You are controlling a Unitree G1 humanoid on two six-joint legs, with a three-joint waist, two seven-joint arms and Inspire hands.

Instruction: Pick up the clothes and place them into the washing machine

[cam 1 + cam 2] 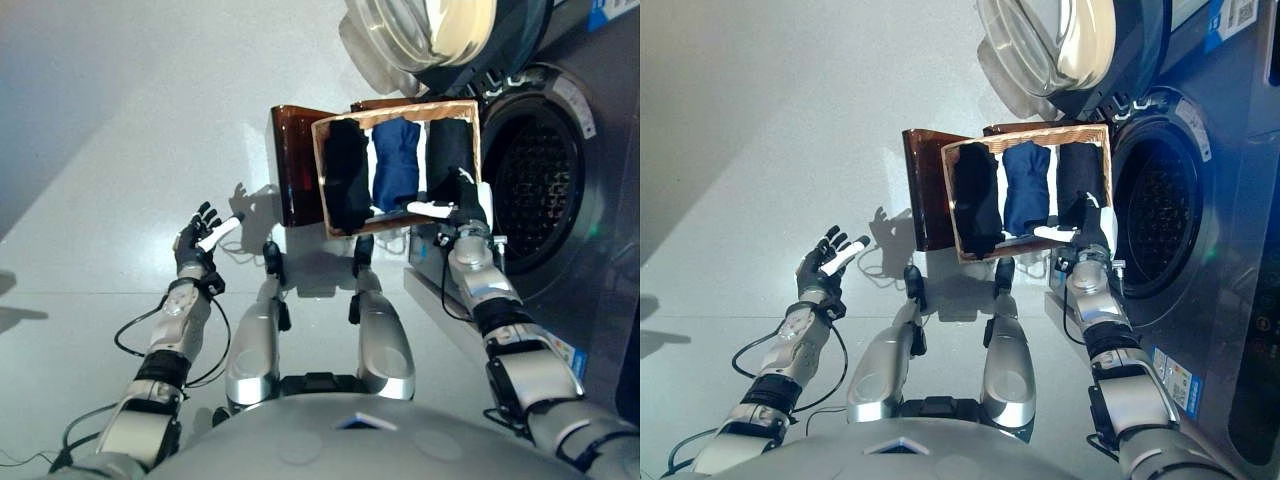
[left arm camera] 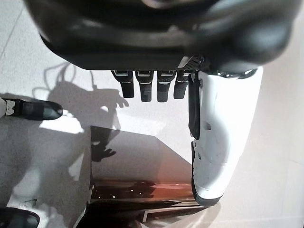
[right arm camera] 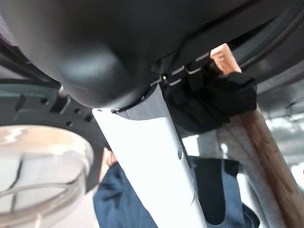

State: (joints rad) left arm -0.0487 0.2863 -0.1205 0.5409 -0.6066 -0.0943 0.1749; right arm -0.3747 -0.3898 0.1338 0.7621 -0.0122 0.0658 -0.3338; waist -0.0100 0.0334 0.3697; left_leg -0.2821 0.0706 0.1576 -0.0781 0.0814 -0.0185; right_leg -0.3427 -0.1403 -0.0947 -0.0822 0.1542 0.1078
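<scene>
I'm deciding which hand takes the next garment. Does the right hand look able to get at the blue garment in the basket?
Probably yes: the right hand is already at the basket by the black garment, and the blue garment lies uncovered right beside it.

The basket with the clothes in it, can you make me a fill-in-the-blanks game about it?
1. The rolled garment in the middle of the basket is ____.
2. The washing machine door is ____.
3. The ____ hand reaches into the basket.
4. The left hand holds ____.

Missing words: blue; open; right; nothing
</scene>
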